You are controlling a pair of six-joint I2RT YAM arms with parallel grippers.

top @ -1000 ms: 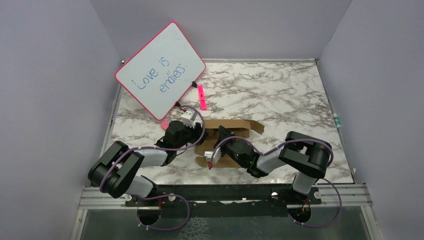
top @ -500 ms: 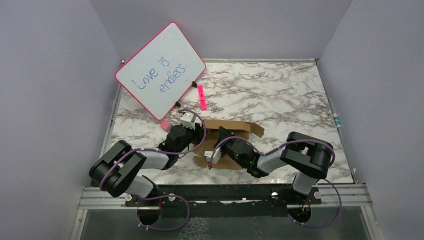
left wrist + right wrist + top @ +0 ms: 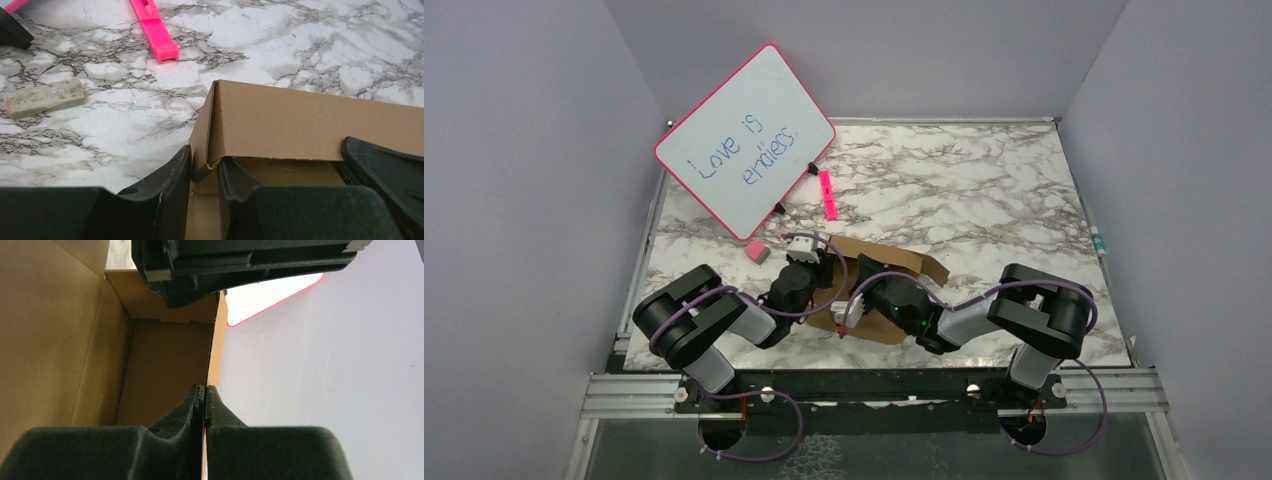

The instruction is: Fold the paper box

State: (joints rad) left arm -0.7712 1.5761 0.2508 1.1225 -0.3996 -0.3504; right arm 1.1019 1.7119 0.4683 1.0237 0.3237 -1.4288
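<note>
— Left end effector (image 3: 205, 167)?
— At the left end of the paper box (image 3: 904, 262), its fingers stand narrowly apart astride a raised wall. I can't tell whether they pinch it.
— And the right end effector (image 3: 204, 392)?
— Clenched on the box's thin wall edge.
— The box itself?
— It's on the desk (image 3: 984, 190). From above, both arms cover its middle.

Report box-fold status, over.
Right gripper shut on side wall of brown cardboard box. Left gripper straddling its corner, grip unconfirmed. Walls partly up. Pink marker lies clear.
</note>
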